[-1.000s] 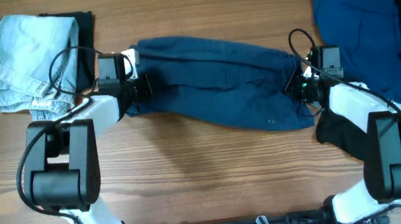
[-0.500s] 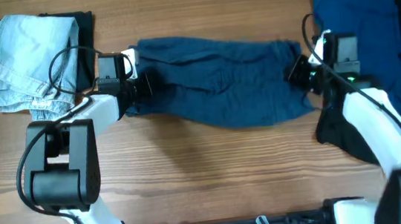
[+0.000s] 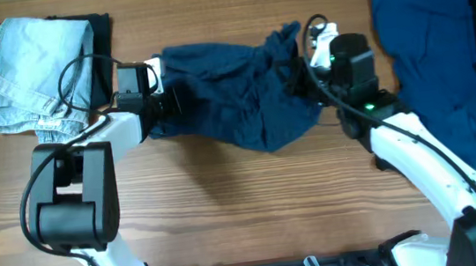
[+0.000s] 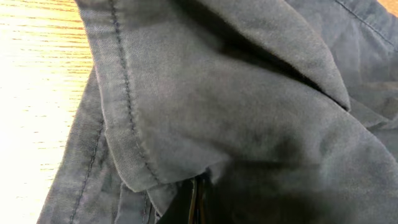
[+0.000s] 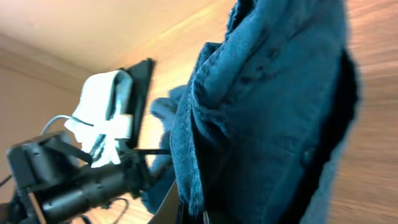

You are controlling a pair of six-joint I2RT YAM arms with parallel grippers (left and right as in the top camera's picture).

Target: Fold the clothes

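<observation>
Two grips, one garment. The left gripper [image 3: 162, 102] is clenched on the left end of the navy trousers [image 3: 235, 107], low on the worktop [image 3: 228, 205]. The right gripper [image 3: 302, 64] is clenched on the right end, raised, with cloth bunched and draping under it. The trousers lie across the middle of the worktop, nearer the far edge.

Left wrist view: a stitched hem is pinned at the grip, with wood beside it. Right wrist view: cloth hangs off the jaws in a thick fold, so the pinch probably takes several layers.

Step in hand, my read: bring the right end over onto the left end, halving the length.

To do it well:
- left end is the anchor: hold it low, no dragging
- carry the right end high enough that the hanging loop clears the lower layer, else it pushes wrinkles ahead
- travel along the trouser line and land edge on edge just beside the left gripper, not on it
- lower before letting go

Risk: the grippers crowd each other, or the bunch lands as a lump.

Others: a pale denim piece [image 3: 28, 71] lies on a black piece [image 3: 100, 22] at the far-left corner. A medium-blue piece [image 3: 427, 33] sits at the far-right corner.
</observation>
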